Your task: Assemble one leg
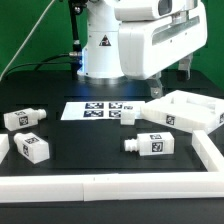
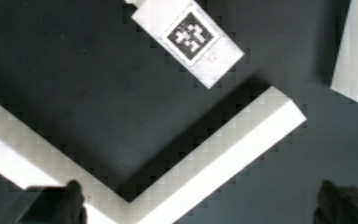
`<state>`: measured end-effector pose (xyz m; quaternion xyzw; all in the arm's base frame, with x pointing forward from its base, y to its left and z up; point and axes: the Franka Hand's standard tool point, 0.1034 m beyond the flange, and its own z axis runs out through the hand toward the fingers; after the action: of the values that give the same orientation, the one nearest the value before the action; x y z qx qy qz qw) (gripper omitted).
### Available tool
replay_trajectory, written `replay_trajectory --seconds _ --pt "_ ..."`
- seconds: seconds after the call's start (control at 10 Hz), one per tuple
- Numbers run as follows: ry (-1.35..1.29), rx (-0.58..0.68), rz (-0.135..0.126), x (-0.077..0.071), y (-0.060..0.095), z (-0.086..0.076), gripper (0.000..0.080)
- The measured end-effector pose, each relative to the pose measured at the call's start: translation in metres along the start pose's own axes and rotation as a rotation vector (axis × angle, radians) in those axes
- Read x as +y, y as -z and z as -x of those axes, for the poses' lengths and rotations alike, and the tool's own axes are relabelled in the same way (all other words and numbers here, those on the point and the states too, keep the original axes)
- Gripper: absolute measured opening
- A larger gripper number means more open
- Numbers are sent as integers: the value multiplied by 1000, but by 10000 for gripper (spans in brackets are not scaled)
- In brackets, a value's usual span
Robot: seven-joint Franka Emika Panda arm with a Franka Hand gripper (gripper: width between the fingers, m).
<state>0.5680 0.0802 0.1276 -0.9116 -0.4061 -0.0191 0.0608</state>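
Note:
Several white legs lie on the black table: one (image 1: 152, 144) in the front middle, one (image 1: 130, 113) beside the marker board, and two on the exterior view's left (image 1: 22, 117) (image 1: 32, 147). The large white square tray-like part (image 1: 186, 111) lies on the exterior view's right. My gripper (image 1: 183, 68) hangs above the corner of the low white wall, clear of it. In the wrist view the gripper (image 2: 201, 205) is open and empty, with its dark fingertips (image 2: 51, 205) far apart. The corner of the wall lies below it. A tagged leg (image 2: 194, 36) lies beyond.
The marker board (image 1: 95, 108) lies flat in the middle, in front of the robot base. A low white wall (image 1: 100, 186) runs along the front edge and up the exterior view's right side (image 1: 208, 150). A white edge (image 2: 357, 60) shows at the wrist view's border.

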Motion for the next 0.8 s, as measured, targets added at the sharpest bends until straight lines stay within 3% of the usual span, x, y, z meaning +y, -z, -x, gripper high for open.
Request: replay_trajectory --seconds 0.7,0.8 --pt "-6 -6 0 1 -2 2 650" --pt "8 -29 2 3 -11 7 650"
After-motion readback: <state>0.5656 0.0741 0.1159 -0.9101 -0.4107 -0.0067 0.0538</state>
